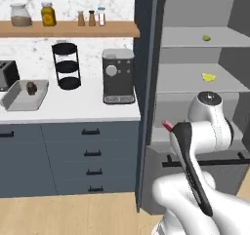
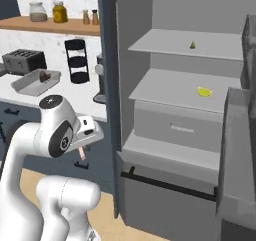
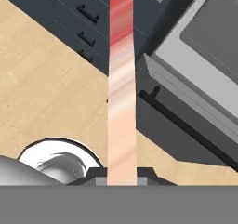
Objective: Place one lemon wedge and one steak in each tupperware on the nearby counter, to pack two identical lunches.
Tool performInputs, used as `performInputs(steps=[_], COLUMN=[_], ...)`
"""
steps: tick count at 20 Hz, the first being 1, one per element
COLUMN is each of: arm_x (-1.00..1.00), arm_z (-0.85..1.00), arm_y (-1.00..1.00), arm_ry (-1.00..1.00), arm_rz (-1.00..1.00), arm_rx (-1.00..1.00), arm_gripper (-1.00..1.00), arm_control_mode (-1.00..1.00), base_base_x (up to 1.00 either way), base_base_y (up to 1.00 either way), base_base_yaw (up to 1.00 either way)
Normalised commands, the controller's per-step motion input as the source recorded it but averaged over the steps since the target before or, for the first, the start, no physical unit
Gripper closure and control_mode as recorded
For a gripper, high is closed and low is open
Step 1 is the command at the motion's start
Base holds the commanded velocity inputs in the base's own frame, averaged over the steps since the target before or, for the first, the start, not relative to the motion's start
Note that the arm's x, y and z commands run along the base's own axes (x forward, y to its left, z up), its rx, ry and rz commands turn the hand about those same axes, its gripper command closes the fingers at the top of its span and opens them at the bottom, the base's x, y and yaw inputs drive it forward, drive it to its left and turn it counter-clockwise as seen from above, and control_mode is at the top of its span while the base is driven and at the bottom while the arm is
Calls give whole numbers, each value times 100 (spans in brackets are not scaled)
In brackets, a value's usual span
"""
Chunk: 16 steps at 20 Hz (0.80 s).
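**Steak clamped in the pincer, beside the open fridge**

Steak (image 3: 122, 79) is held edge-on in the pincer (image 3: 122, 174), which is closed on it; in the hand view it runs as a long pink-to-red strip up from between the dark finger tips, over the wooden floor (image 3: 46, 93) and the dark drawer fronts. In the left base view its red end (image 1: 167, 126) pokes out by the arm's wrist, in front of the fridge's lower shelf. In the right base view a pinkish tip (image 2: 82, 155) hangs just under the hand.

On the white marble surface (image 1: 88, 109), to the left, sits a tupperware (image 1: 14, 100) with a small dark brown piece (image 1: 31, 87) inside it; what the piece is I cannot tell. A toaster (image 1: 8, 74) stands just behind the tray, a black three-tier rack (image 1: 67, 66) is to its right, and a coffee machine (image 1: 118, 76) stands near the fridge's side.

The fridge (image 2: 180, 110) stands open. One lemon wedge (image 2: 204, 91) lies on the middle shelf, and a smaller yellow-green wedge (image 2: 192, 45) rests on the shelf above.
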Motion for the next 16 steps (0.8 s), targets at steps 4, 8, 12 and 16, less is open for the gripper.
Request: performInputs(steps=[4,8,12,16], arm_x=[0,0,0,0], arm_z=[0,0,0,0], arm_y=[0,0,0,0], arm_ry=[0,0,0,0], arm_rz=[0,0,0,0], arm_rx=[0,0,0,0], arm_gripper=[100,100,100,100], arm_control_mode=[100,100,100,100], base_base_x=[40,86,99,89], base_base_y=[100,100,100,100], base_base_yaw=[9,0,0,0])
